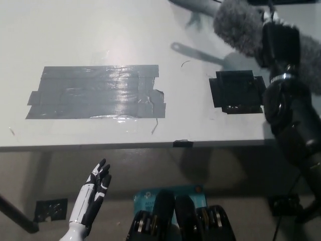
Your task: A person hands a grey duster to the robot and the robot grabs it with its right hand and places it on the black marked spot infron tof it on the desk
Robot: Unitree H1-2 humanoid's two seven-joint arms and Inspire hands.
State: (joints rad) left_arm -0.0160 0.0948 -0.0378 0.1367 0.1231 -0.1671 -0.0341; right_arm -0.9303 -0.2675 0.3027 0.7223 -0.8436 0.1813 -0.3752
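Observation:
The grey fluffy duster [237,26] hangs over the desk's far right, its grey handle [196,5] pointing to the upper left and casting a shadow on the desk. My black right hand [279,42] is shut on its fluffy head. The black marked spot [236,91] lies fully in view on the white desk [100,35], just below and left of the duster. My white left hand [93,195] rests open under the desk edge at the lower left. No person's hand shows.
A wide patch of grey tape strips [95,98] covers the desk's left middle. The desk's front edge [150,145] runs across the picture, with a small black clip [182,143] on it. A dark object sits at the top right edge.

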